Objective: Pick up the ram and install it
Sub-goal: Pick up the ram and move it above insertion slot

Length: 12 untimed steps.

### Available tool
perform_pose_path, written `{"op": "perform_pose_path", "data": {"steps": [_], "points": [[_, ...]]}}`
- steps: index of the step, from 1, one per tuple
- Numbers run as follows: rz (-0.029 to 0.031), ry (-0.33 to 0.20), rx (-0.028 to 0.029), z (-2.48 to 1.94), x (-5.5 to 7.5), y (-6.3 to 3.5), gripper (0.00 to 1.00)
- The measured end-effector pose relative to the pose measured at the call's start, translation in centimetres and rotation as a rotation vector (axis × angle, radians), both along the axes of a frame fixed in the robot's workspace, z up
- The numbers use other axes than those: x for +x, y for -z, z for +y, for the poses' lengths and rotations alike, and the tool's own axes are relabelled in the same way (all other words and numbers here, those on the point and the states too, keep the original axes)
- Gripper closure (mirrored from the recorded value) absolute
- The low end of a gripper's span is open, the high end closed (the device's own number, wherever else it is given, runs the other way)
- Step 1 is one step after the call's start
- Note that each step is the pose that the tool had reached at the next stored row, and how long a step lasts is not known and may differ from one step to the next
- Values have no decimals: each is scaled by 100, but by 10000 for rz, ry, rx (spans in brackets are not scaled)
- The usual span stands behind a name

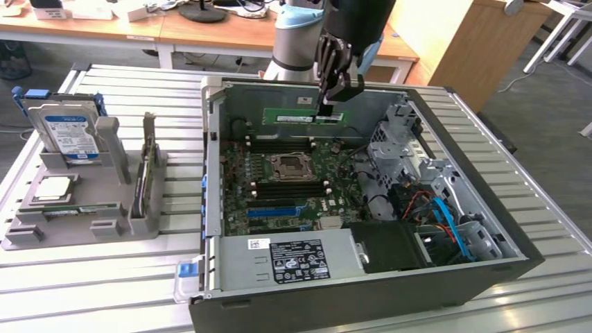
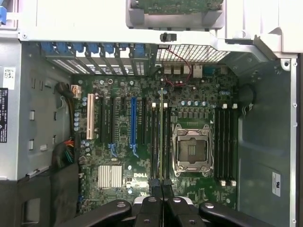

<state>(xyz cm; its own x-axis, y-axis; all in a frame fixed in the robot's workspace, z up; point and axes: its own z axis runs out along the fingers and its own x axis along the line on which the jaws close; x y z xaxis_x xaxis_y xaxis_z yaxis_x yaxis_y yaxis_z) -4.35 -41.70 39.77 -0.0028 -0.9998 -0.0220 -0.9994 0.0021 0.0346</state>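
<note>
The ram [image 1: 301,116], a long green stick with a white label, hangs level above the open computer case, near its back wall. My gripper [image 1: 331,104] is shut on the stick's right end and points straight down. In the wrist view the ram [image 2: 162,137] shows edge-on as a thin line running out from between my fingertips [image 2: 156,194]. It lies over the black memory slots [image 2: 155,142] beside the empty CPU socket [image 2: 191,151]. A second bank of slots [image 2: 226,142] sits on the socket's other side. The motherboard [image 1: 277,187] lies flat below.
A grey holder [image 1: 83,229] at the exterior view's left carries a blue-labelled hard drive [image 1: 69,135] and a silver CPU chip [image 1: 54,187]. Inside the case are a power supply [image 1: 287,260], a black box [image 1: 393,246], blue and orange cables [image 1: 444,215] and a drive cage [image 1: 393,139].
</note>
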Motion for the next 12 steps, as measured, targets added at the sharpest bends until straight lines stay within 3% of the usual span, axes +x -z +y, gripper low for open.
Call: {"op": "perform_pose_path", "data": {"steps": [12], "points": [[0,7,0,0,0,94,88]]}}
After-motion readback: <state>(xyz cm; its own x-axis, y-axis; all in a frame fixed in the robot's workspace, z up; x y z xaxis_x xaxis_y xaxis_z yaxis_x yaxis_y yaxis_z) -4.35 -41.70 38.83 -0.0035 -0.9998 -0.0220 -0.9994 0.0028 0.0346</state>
